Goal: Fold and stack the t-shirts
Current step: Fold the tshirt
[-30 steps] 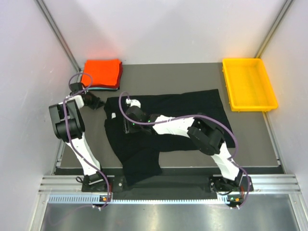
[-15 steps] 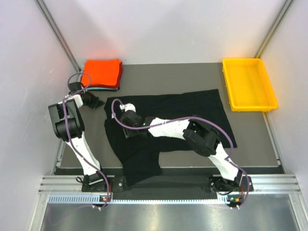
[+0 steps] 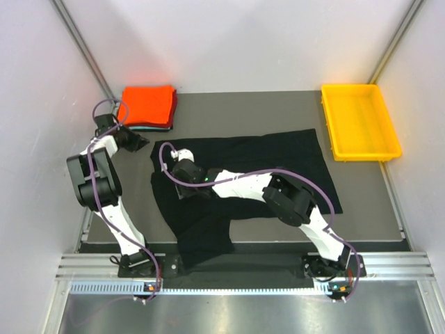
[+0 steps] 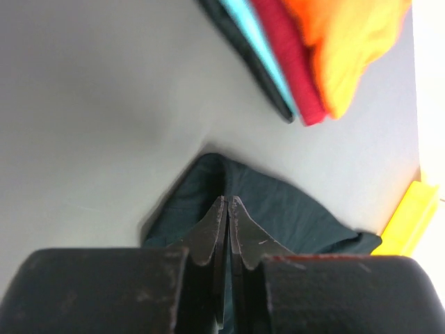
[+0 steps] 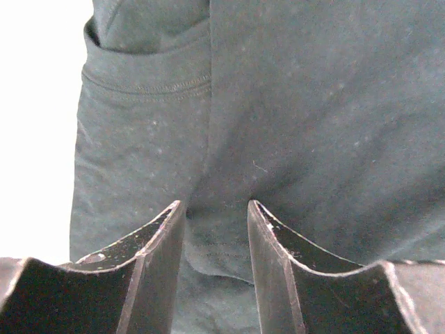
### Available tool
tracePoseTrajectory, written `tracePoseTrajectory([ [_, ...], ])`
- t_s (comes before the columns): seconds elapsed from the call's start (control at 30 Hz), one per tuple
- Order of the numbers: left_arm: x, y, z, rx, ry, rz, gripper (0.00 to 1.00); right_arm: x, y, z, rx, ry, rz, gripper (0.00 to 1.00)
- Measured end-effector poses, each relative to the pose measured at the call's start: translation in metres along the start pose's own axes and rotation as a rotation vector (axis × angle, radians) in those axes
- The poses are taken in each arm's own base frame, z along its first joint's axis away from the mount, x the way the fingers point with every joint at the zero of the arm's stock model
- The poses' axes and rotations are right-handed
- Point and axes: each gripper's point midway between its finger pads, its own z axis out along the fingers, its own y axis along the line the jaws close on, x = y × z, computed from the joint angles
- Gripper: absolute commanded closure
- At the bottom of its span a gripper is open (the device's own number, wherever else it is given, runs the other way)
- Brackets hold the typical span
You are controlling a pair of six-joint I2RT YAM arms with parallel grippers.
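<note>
— What about the tray?
— The yellow tray (image 3: 327,125) stands at the far right corner of the bench (image 3: 264,108), close beside the black t-shirt
— And the shirts?
— The black t-shirt (image 3: 278,149) lies across the middle of the bench, rumpled and partly doubled over, with one dark flap reaching the near edge. Close up, its cloth is flecked with lint and shows a stitched hem. The folded ones are piled at the far left corner, with the orange-red t-shirt (image 3: 147,104) on top and the teal t-shirt (image 4: 257,42) showing as a thin stripe lower in the pile
— The hands?
— The right hand (image 5: 215,205) is spread, low over the black cloth. The left hand (image 4: 227,203) has its fingers pressed together and points at the black shirt's corner, between the pile and that shirt
</note>
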Motion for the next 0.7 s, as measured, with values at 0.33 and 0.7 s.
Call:
tracePoseTrajectory([
  [0.33, 0.023, 0.029, 0.021, -0.039, 0.073, -0.061, 1.00, 0.006, 0.000, 0.006, 0.011, 0.011, -0.006, 0.64],
  [0.7, 0.025, 0.036, 0.026, -0.063, 0.071, -0.054, 1.00, 0.007, -0.006, 0.006, 0.044, 0.013, -0.010, 0.94],
])
